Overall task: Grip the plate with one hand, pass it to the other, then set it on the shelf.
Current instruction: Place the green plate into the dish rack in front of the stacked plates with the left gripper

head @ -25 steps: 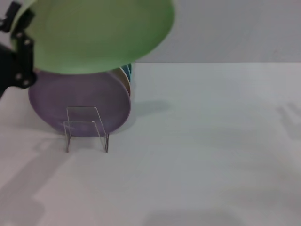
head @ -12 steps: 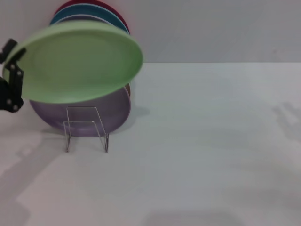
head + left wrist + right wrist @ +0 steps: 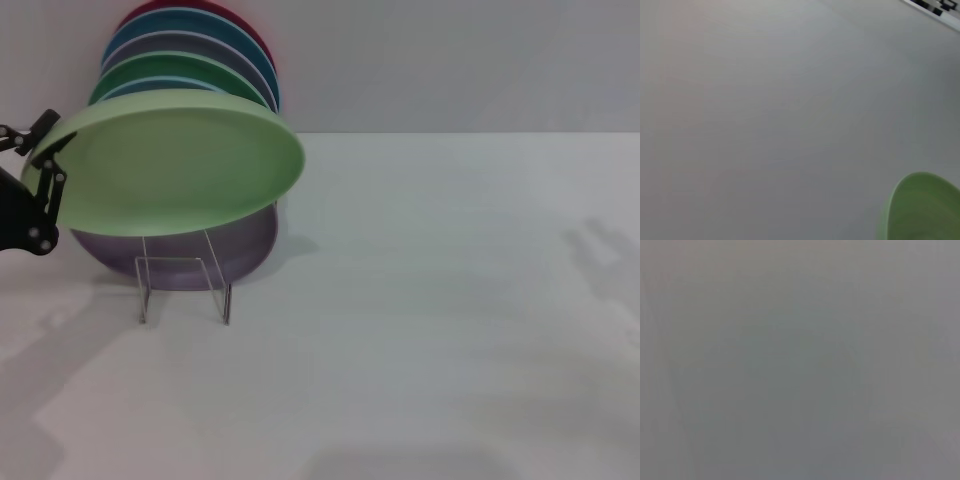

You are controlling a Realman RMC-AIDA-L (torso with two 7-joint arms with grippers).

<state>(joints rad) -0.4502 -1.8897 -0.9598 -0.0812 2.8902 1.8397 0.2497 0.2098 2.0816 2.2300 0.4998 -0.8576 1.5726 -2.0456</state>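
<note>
Black and jointed, the left gripper (image 3: 38, 165) is seen at the left edge of the head view, and its fingers (image 3: 45, 130) are closed on the left rim of the plate (image 3: 170, 165). That plate is light green and is held up in the air, tilted, with its hollow side turned toward the camera. It spreads out to the right of the gripper. Its lower edge is in front of the top of the shelf (image 3: 183, 285), which is a small clear rack with thin wires, standing on the white table (image 3: 440, 330). A purple plate (image 3: 235, 243) is seen just behind the shelf, partly covered by the light green one. More plates are lined up behind it: a darker green plate (image 3: 160, 72), then blue plates (image 3: 185, 25), and a red plate (image 3: 245, 22) at the back by the grey wall (image 3: 450, 60). In the left wrist view, a curved piece of the light green plate (image 3: 920, 207) is shown against grey, with a black-and-white thing in the top right corner. The right gripper is not seen in any view; only flat grey is shown in the right wrist view.
</note>
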